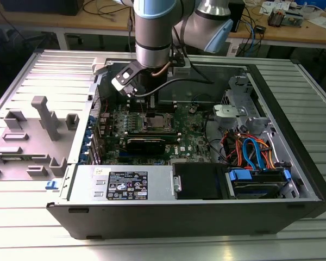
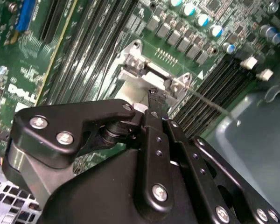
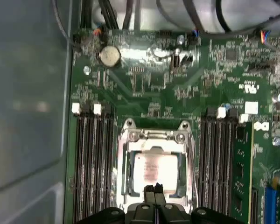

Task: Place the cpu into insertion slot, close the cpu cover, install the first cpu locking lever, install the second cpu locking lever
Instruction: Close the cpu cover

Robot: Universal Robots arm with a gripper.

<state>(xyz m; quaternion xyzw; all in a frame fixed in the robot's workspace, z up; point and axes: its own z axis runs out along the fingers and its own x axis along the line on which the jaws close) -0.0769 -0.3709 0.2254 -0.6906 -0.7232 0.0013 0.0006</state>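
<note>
Item, gripper [image 3: 153, 189]: we log its two fingers [image 3: 149, 190] as pressed together with nothing gripped between them. In the first wrist view the tips hang over one edge of the cpu [image 3: 151, 169]; we cannot tell whether they touch it

Item, cpu: flat, silver-grey top upward, lying inside the slot [image 3: 129, 175]

Item, slot: square socket set in the green board [image 3: 144, 93], with banks of black memory slots [image 3: 91, 158] on either side

Item, cover [image 3: 186, 163]: silver frame lying around the cpu, whose top shows through its window; we cannot tell whether it sits fully flat

Item, lever [image 2: 210, 100]: thin wire rod; in the second wrist view it runs out from a corner of the socket and over the memory slots. We cannot tell whether it is latched

Item, coin cell [image 3: 109, 55]: round and silver, on the board well apart from the slot

Item, arm [image 1: 155, 32]: in the exterior view it comes down from above into the open case [image 1: 206, 217], ending over the board

Item, case: lying open side up on a ribbed metal table [image 1: 315, 239]

Item, fixture [image 1: 43, 117]: grey moulded piece on the table, at the exterior view's left of the case
</note>
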